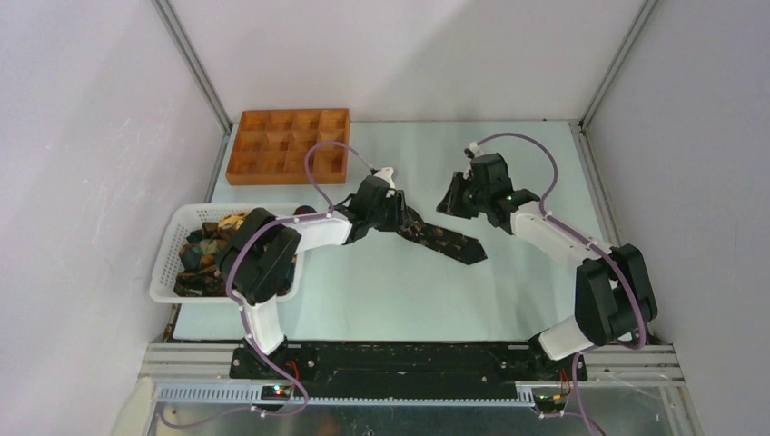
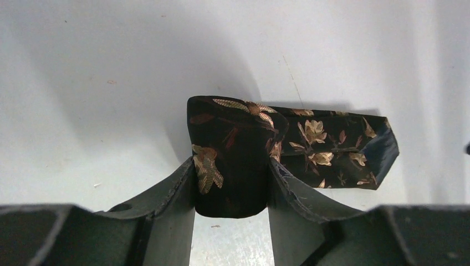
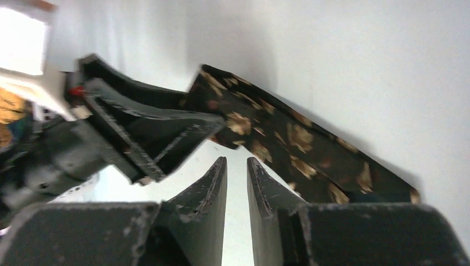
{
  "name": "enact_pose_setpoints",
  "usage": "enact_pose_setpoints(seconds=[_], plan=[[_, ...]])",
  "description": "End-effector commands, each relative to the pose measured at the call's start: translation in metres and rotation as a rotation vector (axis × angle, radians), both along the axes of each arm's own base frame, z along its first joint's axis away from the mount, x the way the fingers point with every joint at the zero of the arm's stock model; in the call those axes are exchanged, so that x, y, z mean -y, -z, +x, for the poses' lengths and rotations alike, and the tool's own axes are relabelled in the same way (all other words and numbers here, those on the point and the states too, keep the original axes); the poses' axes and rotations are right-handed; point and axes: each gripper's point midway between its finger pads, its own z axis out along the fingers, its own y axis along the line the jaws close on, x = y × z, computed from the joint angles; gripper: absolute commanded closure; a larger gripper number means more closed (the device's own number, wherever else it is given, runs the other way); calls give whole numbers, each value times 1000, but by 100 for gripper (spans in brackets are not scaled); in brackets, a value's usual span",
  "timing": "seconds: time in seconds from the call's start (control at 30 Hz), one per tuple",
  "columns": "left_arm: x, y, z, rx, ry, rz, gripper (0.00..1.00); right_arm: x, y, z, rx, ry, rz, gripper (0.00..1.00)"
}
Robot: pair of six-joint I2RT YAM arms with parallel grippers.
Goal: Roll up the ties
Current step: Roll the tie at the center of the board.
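Pale grey-green table point(image 1: 381, 291) between plain white walls point(image 1: 82, 136), aluminium corner posts point(image 1: 192, 65) behind.

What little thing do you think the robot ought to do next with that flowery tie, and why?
Probably the left gripper should roll the folded end over toward the flat tail. It clasps the doubled end of the tie, while the rest lies flat and unrolled on the table. The right gripper stands apart, slightly open and empty, so it may help only later.
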Motion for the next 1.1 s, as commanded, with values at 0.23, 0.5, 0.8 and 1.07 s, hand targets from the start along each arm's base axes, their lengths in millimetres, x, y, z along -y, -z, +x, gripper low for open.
enact_pose_setpoints(seconds=[0.23, 0.5, 0.8, 1.07], plan=[[-20, -13, -1, 136, -48, 378, 53, 44, 25, -21, -34, 93, -21, 77], [-24, -12, -3, 194, -59, 575, 54, 53, 26, -24, -31, 113, -18, 76], [-23, -11, -1, 249, -52, 771, 54, 58, 26, -25, -32, 125, -23, 76], [-14, -9, -3, 285, -24, 890, 54, 62, 27, -26, -35, 134, -23, 76]])
